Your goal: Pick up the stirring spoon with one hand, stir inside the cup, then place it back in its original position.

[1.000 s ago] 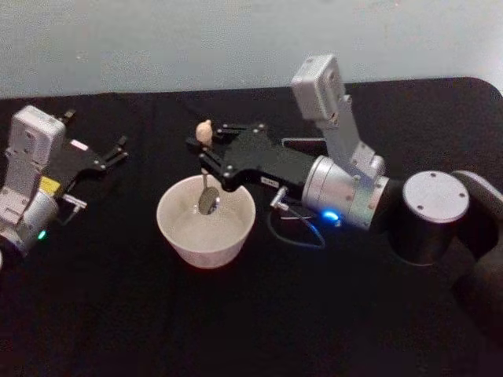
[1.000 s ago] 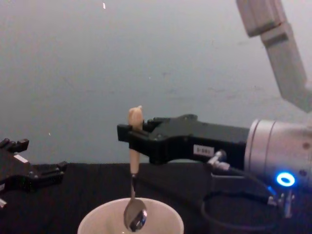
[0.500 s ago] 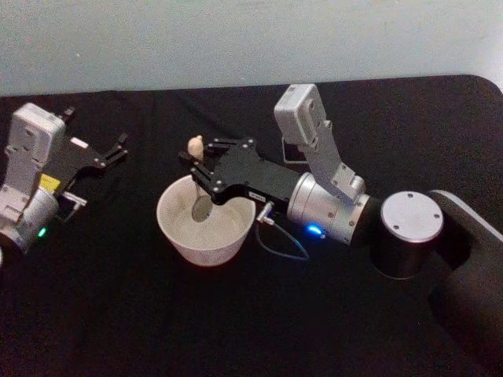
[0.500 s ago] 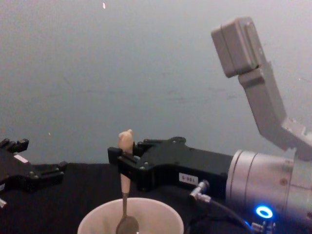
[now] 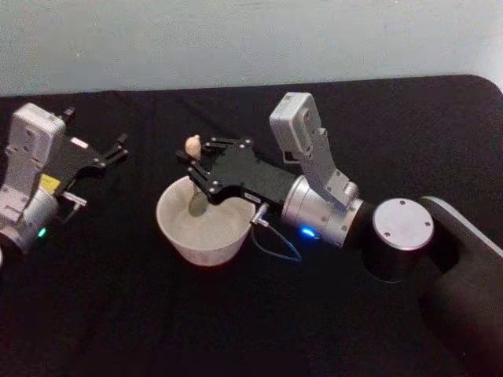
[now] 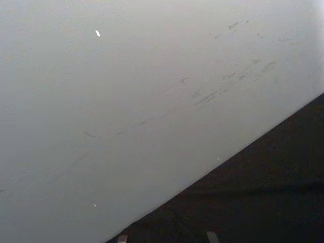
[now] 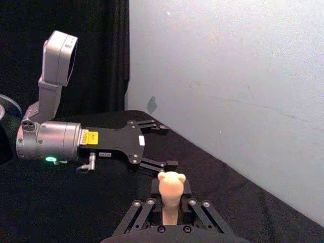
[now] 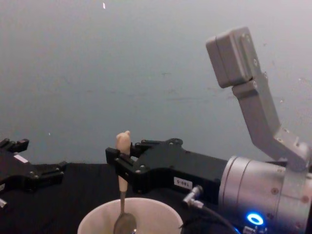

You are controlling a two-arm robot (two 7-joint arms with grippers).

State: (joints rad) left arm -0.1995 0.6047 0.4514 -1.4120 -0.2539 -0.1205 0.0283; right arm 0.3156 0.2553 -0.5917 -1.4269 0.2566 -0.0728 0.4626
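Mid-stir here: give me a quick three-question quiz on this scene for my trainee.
1. True or false: the right hand grips the stirring spoon by its cream handle.
2. Where is the spoon's bowl relative to the cup? A) above its rim B) down inside it C) outside it
3. Fill in: the left hand, off to the side, is ___ (open/shut) and holds nothing.

Key: 1 true; 2 B; 3 open.

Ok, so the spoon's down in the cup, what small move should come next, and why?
Probably sweep the right gripper in a small circle. It is shut on the stirring spoon by the handle, and the spoon's bowl sits inside the cup. The left gripper is parked, open, at the left.
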